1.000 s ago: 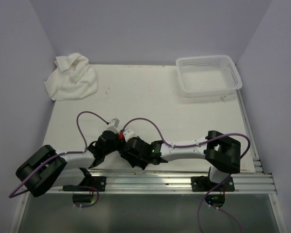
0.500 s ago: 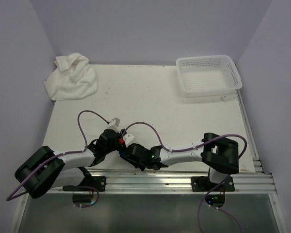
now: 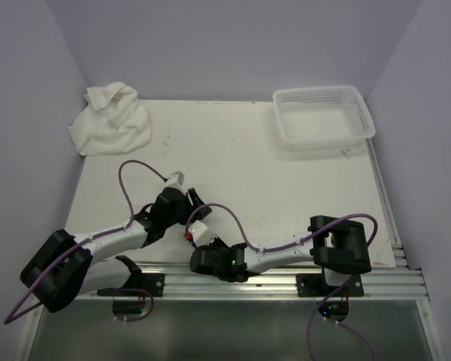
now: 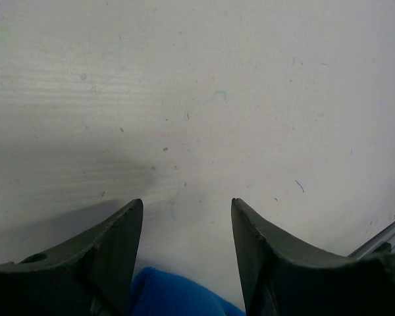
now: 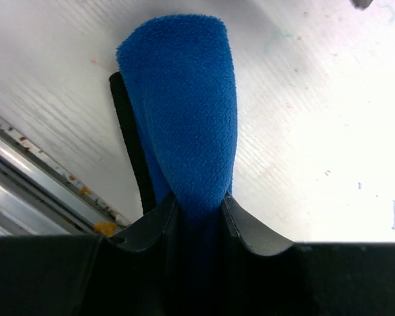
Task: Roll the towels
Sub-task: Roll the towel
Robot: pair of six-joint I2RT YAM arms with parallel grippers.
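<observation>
Looking round the table (image 3: pixel 233 165), Sam, what else is on it?

A white perforated basket (image 3: pixel 323 116) at the far right corner, Jo, and the white towel (image 3: pixel 110 120) heaped at the far left corner, both well apart from the grippers.

And the blue towel (image 5: pixel 184 99)?

By the near edge, beside the metal rail (image 5: pixel 26 178). The right gripper (image 5: pixel 199 201) is pinched on one end; the long axis runs straight out from the fingers to a rounded tip. Fleecy, bright blue, a narrow bundle.

The left gripper (image 4: pixel 185 204)?

Fingers apart, some blue cloth low between them.
</observation>
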